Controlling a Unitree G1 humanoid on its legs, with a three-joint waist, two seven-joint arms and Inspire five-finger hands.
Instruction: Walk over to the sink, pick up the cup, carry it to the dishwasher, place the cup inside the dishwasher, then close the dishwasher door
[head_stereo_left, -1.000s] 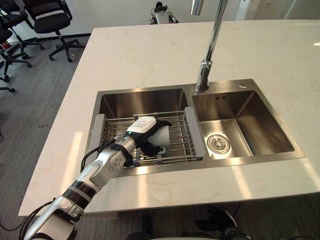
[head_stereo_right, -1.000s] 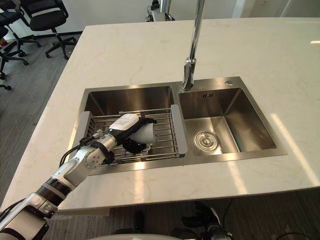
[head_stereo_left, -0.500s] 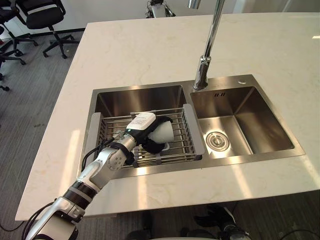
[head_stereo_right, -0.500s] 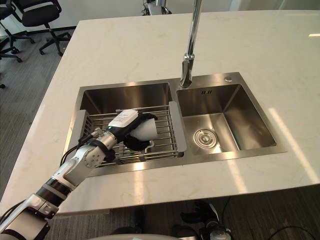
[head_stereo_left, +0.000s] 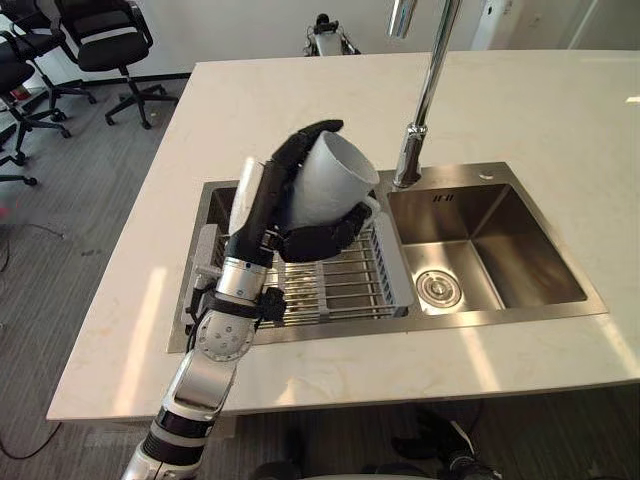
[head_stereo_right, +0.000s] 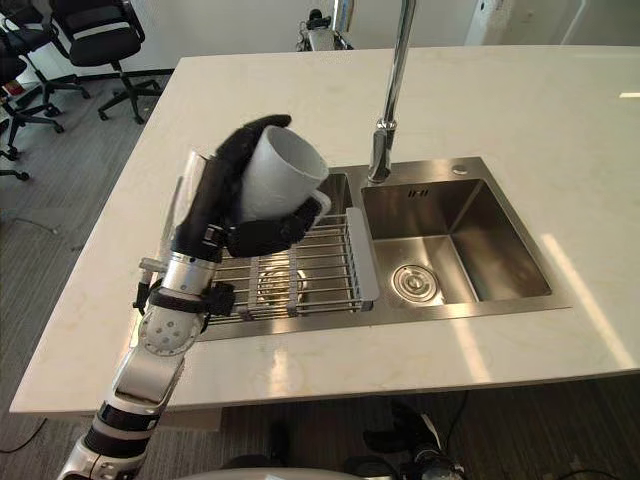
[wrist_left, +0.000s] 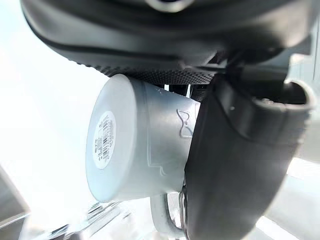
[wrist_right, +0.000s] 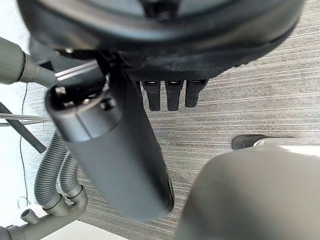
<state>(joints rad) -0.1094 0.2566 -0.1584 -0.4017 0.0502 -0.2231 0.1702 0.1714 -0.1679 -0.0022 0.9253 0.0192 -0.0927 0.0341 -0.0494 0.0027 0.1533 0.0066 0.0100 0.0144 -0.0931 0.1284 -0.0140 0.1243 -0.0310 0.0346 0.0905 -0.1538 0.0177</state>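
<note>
Here the sink (head_stereo_left: 520, 318) has two steel basins side by side. The left basin (head_stereo_right: 338, 190) holds a wire rack (head_stereo_left: 350, 280) with grey ends, which sits across it. The right basin (head_stereo_left: 520, 250) shows its round drain (head_stereo_left: 436, 287) at the bottom.

Above the left basin and the rack, well clear of both, the left hand (head_stereo_left: 270, 195) holds the white cup (head_stereo_left: 335, 178) in the air. The fingers (head_stereo_left: 305, 140) are curled over the top side of the cup and the thumb (head_stereo_left: 320, 240) closes under it, so the grasp goes round the body of the cup. The cup is tilted: its long axis runs from the palm up and to the right, with the mouth turned toward the faucet side. Its flat base (wrist_left: 105, 142), with a small sticker, faces back toward the wrist. The handle (head_stereo_left: 372, 205) hangs on the lower side, just beside the thumb.

The sink is set in a pale stone counter (head_stereo_left: 250, 100), and a tall chrome faucet (head_stereo_left: 425, 100) stands behind the wall between the basins. To the left of the counter there is grey carpet floor (head_stereo_left: 70, 180), and black office chairs (head_stereo_left: 105, 40) stand at the far left. The right hand (wrist_right: 110, 145) hangs over the floor with relaxed fingers and holds nothing.
</note>
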